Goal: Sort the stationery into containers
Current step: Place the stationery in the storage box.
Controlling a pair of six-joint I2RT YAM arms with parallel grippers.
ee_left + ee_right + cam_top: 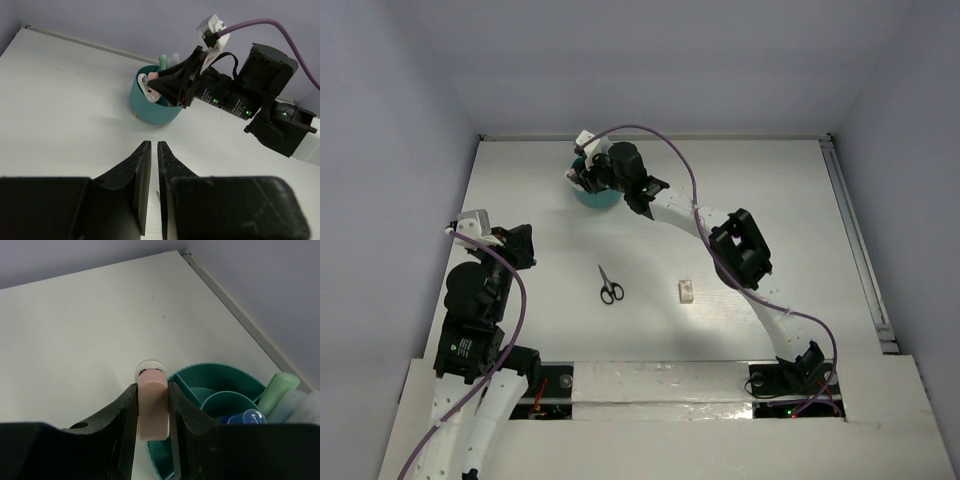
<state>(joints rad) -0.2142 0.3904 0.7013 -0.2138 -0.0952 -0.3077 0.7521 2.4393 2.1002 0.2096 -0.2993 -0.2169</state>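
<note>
The right claw (pixel 152 390) is clamped on a pink-and-white correction tape, gripping it by both sides, over the left rim of the teal organiser (pixel 220 371); in the top view this pair sits at the upper middle of the table (pixel 790 210); a green marker (pixel 277 390) and a blue-capped bottle (pixel 248 417) stand inside the organiser; the left claw (pixel 154 150), at the left of the top view, is nearly closed on nothing; the scissors (pixel 610 286) and a white eraser (pixel 686 291) lie apart at centre.
</note>
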